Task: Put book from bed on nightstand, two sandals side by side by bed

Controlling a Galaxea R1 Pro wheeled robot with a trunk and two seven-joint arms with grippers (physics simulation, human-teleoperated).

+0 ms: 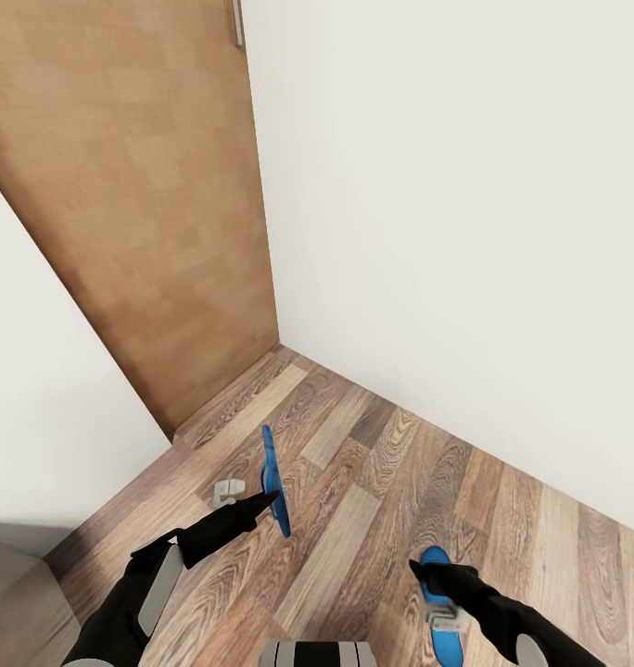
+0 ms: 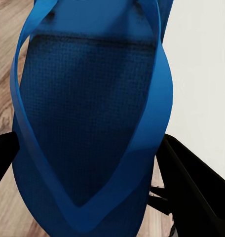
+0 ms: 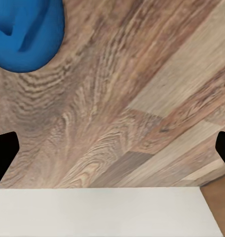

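One blue sandal (image 1: 274, 477) hangs on edge above the floor, with my left gripper (image 1: 264, 501) shut on it. In the left wrist view its blue sole (image 2: 90, 98) spreads between the black fingers (image 2: 194, 190). The other sandal (image 1: 437, 607), also blue, lies flat on the floor beneath my right gripper (image 1: 426, 572). That gripper (image 3: 112, 153) is open over bare planks, and the sandal's rounded end (image 3: 24, 33) lies off to one side of it. The bed, the book and the nightstand are out of view.
I face a room corner: a light wooden door (image 1: 141, 204) on the left and a white wall (image 1: 465, 232) on the right. A small grey-white piece (image 1: 226, 491) of my left gripper shows against the wood-plank floor (image 1: 354, 519) beside the held sandal.
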